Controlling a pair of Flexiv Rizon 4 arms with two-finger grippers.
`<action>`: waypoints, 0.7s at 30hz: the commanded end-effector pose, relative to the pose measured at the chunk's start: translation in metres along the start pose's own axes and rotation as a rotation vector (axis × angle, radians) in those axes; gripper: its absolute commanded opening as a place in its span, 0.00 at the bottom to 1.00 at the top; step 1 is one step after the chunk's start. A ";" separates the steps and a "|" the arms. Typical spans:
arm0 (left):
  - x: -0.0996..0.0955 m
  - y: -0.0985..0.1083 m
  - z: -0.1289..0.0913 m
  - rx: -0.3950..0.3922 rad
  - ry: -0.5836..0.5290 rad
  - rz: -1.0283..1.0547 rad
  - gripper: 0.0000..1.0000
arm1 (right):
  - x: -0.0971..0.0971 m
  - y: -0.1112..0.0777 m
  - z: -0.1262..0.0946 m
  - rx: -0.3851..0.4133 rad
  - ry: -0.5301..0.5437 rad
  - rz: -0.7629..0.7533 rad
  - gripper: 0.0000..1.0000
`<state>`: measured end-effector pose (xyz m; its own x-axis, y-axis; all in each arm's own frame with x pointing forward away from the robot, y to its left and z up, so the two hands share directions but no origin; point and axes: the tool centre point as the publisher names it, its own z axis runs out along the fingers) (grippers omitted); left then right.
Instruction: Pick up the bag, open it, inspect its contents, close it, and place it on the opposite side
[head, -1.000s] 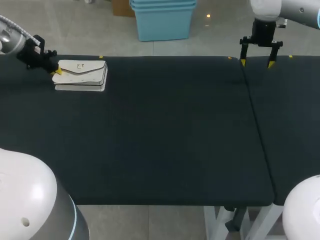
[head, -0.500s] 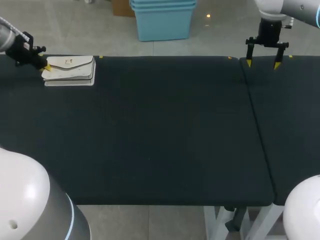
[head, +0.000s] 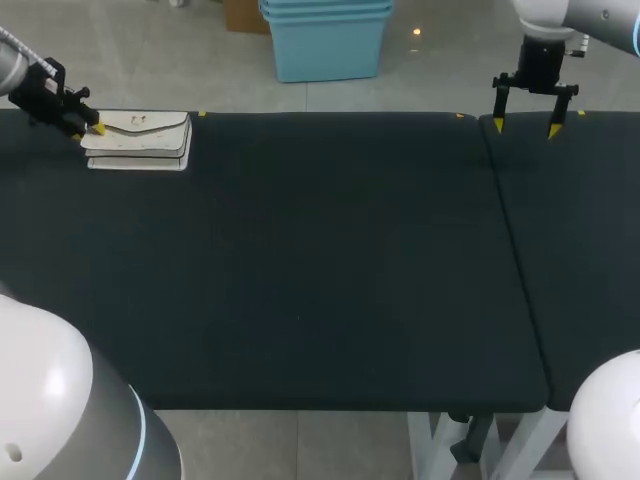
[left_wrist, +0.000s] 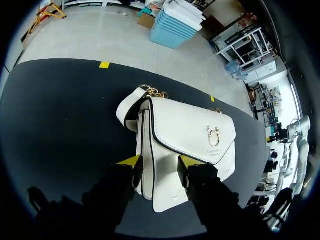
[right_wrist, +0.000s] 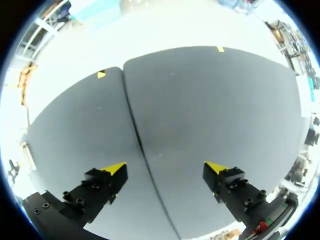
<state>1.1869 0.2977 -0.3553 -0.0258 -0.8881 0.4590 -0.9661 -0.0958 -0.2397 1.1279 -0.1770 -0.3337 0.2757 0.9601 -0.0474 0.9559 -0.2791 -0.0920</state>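
A white flap bag with a gold clasp lies flat at the table's far left corner. In the left wrist view the bag shows its strap loop and chain at the far end. My left gripper is at the bag's left end, low over the table. Its fingers stand apart, and the bag's near edge lies between the yellow tips without being clamped. My right gripper hangs open above the table's far right, with nothing between its fingers.
The black table is made of two slabs, and a seam runs front to back on the right. The seam lies just under my right gripper.
My left gripper drew the bag leftward toward the far corner, then its fingers parted from the bag's end. My right gripper shifted slightly to the right.
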 end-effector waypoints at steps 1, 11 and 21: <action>0.010 0.006 -0.016 0.002 -0.034 0.010 1.00 | 0.000 -0.001 0.000 -0.001 -0.001 0.001 1.00; 0.037 0.024 -0.054 -0.016 -0.132 0.030 1.00 | 0.000 -0.001 0.000 -0.001 -0.001 0.001 1.00; 0.057 0.054 -0.077 -0.072 -0.241 0.038 1.00 | 0.000 -0.001 0.000 -0.001 -0.001 0.001 1.00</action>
<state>1.1393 0.2826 -0.2872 -0.0283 -0.9360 0.3509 -0.9892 -0.0244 -0.1447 1.1276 -0.1770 -0.3337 0.2759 0.9600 -0.0475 0.9559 -0.2793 -0.0912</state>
